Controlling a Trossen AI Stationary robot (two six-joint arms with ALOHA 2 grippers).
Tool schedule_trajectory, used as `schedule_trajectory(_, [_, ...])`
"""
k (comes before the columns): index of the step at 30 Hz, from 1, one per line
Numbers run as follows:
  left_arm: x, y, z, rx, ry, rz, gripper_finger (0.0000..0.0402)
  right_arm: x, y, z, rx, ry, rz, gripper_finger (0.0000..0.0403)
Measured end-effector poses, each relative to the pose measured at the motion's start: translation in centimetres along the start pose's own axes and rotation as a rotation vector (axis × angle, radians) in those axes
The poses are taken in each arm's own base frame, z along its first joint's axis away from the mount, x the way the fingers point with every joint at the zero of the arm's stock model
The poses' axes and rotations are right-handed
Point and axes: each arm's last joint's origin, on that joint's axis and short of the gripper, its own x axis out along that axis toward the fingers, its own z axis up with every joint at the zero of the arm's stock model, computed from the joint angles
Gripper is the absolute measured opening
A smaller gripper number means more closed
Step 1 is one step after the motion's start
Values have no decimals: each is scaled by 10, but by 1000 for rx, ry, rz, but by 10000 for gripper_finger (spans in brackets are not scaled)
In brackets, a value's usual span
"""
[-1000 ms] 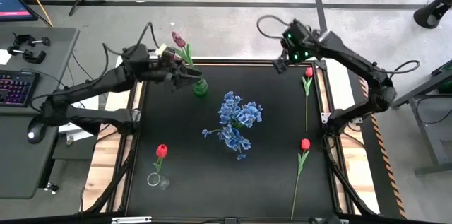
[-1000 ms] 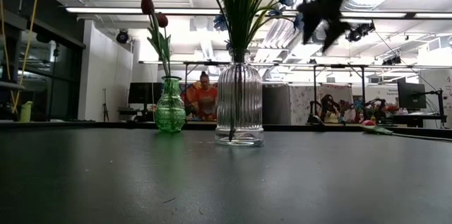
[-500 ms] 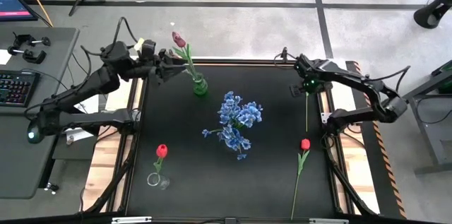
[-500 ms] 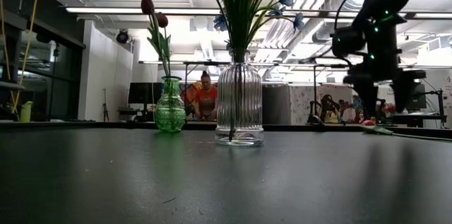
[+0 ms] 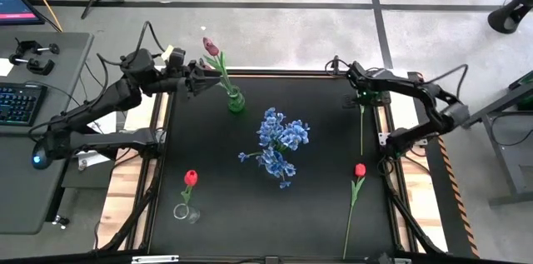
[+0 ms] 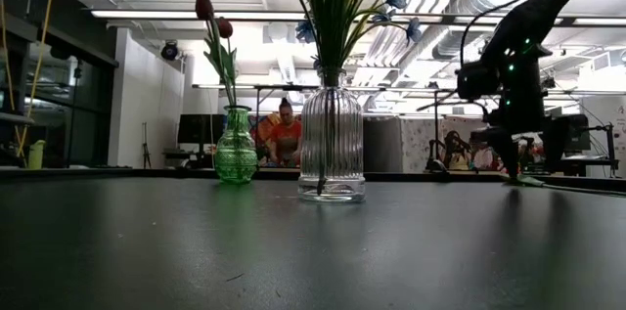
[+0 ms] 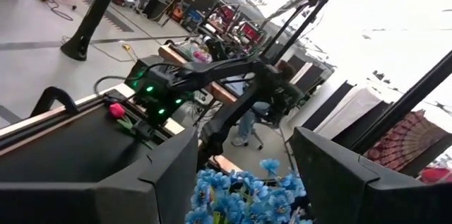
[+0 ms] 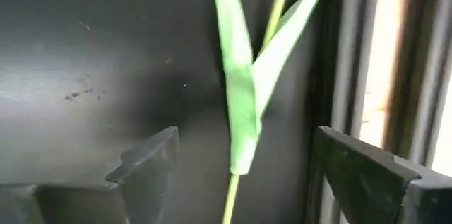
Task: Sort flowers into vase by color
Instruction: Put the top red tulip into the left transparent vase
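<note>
While our right gripper (image 5: 361, 97), fingers spread, is hanging over the red tulip with the long green stem (image 8: 244, 111) lying at the far right table edge, we are preparing a pickup; next, closing on the stem. Our left gripper (image 5: 202, 83), also spread and empty, is waiting far left.

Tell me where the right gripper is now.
High view: the right gripper, open, is at the table's far right edge, over a lying tulip; its leaves sit between the fingers.
</note>
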Motion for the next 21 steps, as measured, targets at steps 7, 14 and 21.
schedule_trajectory(7, [-7, -10, 0, -17, -11, -44, 220, 23, 10, 6, -30, 89, 25, 283])
schedule_trajectory(14, [-16, -18, 1, -24, -30, -85, 220, 26, 12, 6, -82, 109, 48, 181])
schedule_trajectory(21, [-33, -37, 17, 55, -205, -217, 220, 16, 14, 1, -166, 110, 134, 14])
